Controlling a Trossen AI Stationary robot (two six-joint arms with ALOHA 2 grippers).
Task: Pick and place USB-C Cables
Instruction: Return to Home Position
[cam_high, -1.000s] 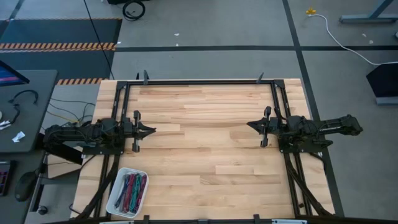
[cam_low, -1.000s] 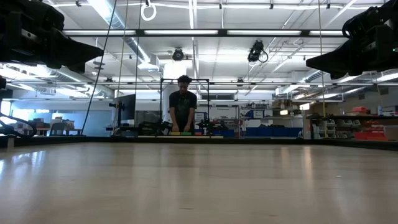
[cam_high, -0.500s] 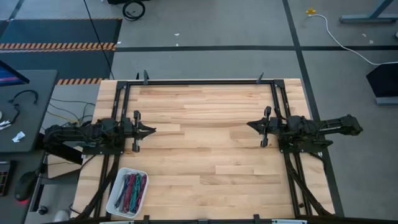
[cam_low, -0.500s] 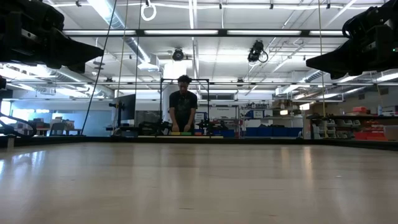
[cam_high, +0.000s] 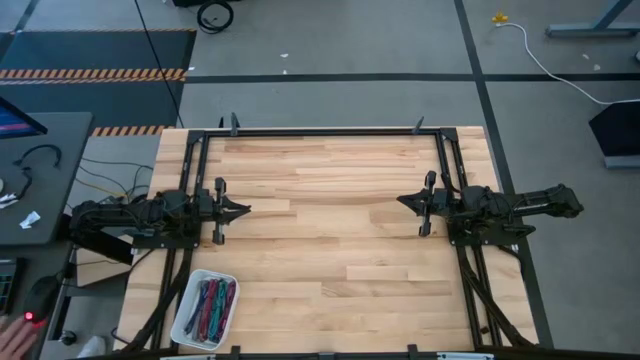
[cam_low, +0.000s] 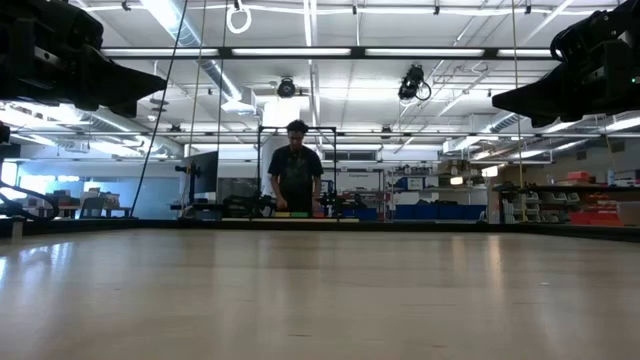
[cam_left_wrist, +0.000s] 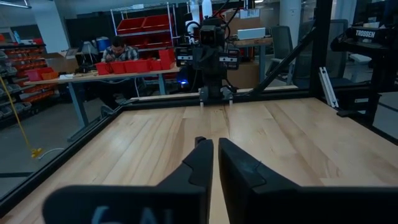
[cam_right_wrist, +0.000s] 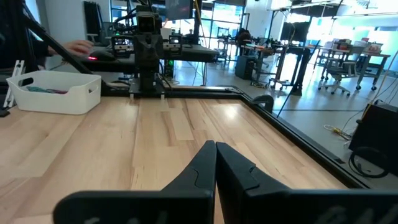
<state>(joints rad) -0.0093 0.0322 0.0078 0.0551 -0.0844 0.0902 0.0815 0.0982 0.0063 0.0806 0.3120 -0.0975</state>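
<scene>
Left gripper (cam_high: 243, 210): fingers pressed together, nothing between them, held above the table (cam_high: 330, 250) at its left side, tips toward the centre. Right gripper (cam_high: 402, 201): likewise pressed together and bare, at the right side, facing the left one, well apart from it. Cables (cam_high: 210, 305): green, magenta, purple and teal bundles, all inside the white tray (cam_high: 221, 276) at the table's bottom-left corner in the high view. A person's hand (cam_high: 14, 330) on the side desk, off the table.

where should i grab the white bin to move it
Pinch the white bin by its thin long wall facing the middle of the table, coming from above: the top is open and the cables lie below the rim. The left hand sits nearest.
</scene>
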